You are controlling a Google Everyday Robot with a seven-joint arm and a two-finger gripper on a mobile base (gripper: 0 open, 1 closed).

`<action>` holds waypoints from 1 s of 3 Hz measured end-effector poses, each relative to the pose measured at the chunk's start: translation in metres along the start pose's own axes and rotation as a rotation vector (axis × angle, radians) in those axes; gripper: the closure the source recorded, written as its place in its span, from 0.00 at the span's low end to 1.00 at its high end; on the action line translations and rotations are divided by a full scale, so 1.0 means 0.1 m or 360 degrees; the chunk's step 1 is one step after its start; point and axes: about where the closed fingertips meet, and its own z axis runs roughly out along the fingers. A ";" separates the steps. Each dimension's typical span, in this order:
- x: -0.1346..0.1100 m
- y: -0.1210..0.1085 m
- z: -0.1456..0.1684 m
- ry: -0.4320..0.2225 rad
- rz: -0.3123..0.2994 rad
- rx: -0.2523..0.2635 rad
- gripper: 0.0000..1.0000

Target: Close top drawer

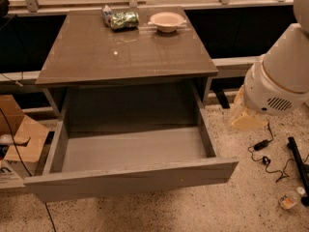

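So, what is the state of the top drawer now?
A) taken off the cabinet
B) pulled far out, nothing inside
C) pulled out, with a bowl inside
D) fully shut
B: the drawer stands far out and its floor is bare. The bowl sits on the cabinet top, and the gripper hangs to the right of the drawer, apart from it.

Tool point(243, 120), right middle, pale beige, mostly hidden behind the white arm point(282, 79). The arm is cut by the right edge. Drawer point(130, 180): back end dark under the bench point(96, 57) top. Green packet point(120, 20), upper centre, blurred, kind unclear. Box point(21, 139) cut by left edge. Small thing point(287, 202) on floor, lower right, too small to tell.
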 end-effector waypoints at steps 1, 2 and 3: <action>0.00 0.00 0.00 0.0000 0.0001 -0.0001 1.00; -0.02 0.09 0.32 -0.0037 0.0110 -0.0076 1.00; 0.02 0.35 0.80 -0.0092 0.0148 -0.0205 1.00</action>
